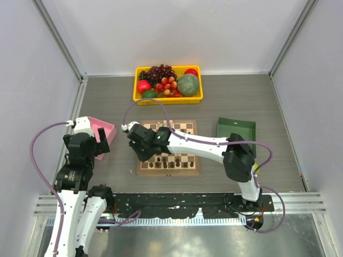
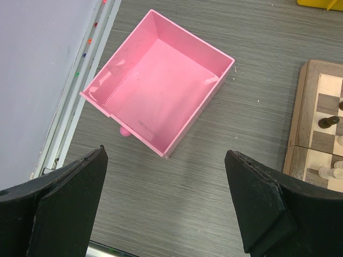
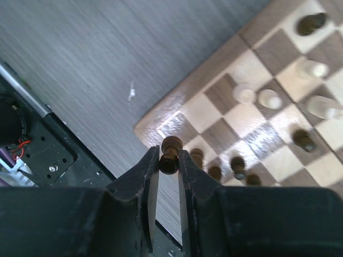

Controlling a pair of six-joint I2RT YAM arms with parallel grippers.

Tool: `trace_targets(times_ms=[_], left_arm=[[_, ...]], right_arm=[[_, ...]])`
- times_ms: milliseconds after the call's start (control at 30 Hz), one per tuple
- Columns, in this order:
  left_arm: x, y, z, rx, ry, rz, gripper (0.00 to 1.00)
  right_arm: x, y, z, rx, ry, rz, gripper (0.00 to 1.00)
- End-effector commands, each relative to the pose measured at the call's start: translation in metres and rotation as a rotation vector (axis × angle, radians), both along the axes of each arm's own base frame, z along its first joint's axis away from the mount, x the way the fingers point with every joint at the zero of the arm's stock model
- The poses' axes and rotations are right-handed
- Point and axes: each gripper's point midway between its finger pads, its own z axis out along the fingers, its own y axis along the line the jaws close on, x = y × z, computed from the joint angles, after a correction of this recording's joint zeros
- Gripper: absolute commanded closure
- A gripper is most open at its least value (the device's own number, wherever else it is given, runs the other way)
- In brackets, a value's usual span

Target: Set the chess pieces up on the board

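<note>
Right tool [image 3: 168, 160] pinched dark piece [image 3: 171, 153] over board [image 3: 203, 69] corner, likely to seat it there; left tool [image 2: 165, 182] sat spread beside board.

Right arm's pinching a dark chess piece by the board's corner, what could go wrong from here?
The right gripper holds the dark piece only at its fingertips, so it might tilt or slip. Other dark pieces stand close by; opening could knock them. Near the board corner, it may land on the border.
</note>
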Motion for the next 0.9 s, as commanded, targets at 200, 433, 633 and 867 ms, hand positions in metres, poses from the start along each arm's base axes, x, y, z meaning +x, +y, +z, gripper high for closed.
trace_targets(times_ms=[200,433,633,867], left_arm=[[0.004,0.002,0.009,-0.006,-0.051,0.018,0.01],[0.004,0.002,0.01,-0.006,-0.051,0.018,0.01],[0.005,0.001,0.009,-0.007,-0.048,0.013,0.01],[0.005,0.001,0.009,-0.006,-0.048,0.014,0.01]], right_arm=[[-0.013,0.022,-0.019,-0.049,-0.008,0.089,0.77],[-0.011,0.02,-0.031,-0.076,-0.01,0.086,0.77],[-0.011,0.019,-0.036,-0.089,-0.006,0.085,0.77],[-0.01,0.02,-0.039,-0.095,-0.007,0.085,0.76]])
